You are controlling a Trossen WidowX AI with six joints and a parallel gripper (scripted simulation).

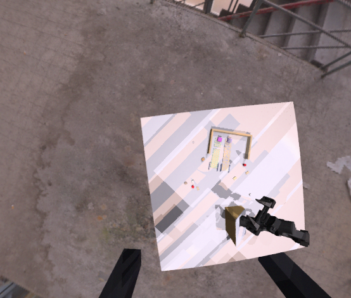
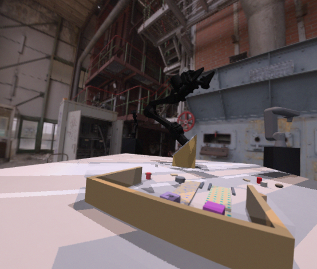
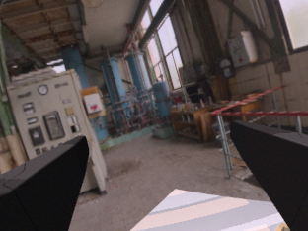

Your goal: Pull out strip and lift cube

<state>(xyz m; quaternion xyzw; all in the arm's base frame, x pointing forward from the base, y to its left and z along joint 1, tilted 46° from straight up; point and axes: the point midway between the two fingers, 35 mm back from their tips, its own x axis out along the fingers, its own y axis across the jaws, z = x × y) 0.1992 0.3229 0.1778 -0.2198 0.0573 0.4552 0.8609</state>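
A tan strip (image 1: 225, 157) (image 2: 188, 189) with purple marks looks unbroken; at its far end sits a violet cube (image 1: 229, 140) (image 2: 170, 197) with a dark mark on top. Beside it lies a yellow-green strip (image 1: 215, 157) (image 2: 218, 194) with teal dots. A gap seems to part it from a short piece (image 1: 217, 144) under the magenta cube (image 1: 219, 139) (image 2: 214, 208). My gripper (image 1: 248, 208) (image 2: 207, 70) (image 3: 161, 135) is open and empty. It is raised high near the arm's base, well away from the strips.
A low wooden wall (image 1: 231, 132) (image 2: 153, 206) encloses the strips' far ends on three sides. Short dark bars flank their near ends. Small loose bits, including a red one (image 1: 244, 165) (image 2: 148, 175), lie around. A brown wedge (image 1: 230, 224) (image 2: 185, 156) stands by the arm's base.
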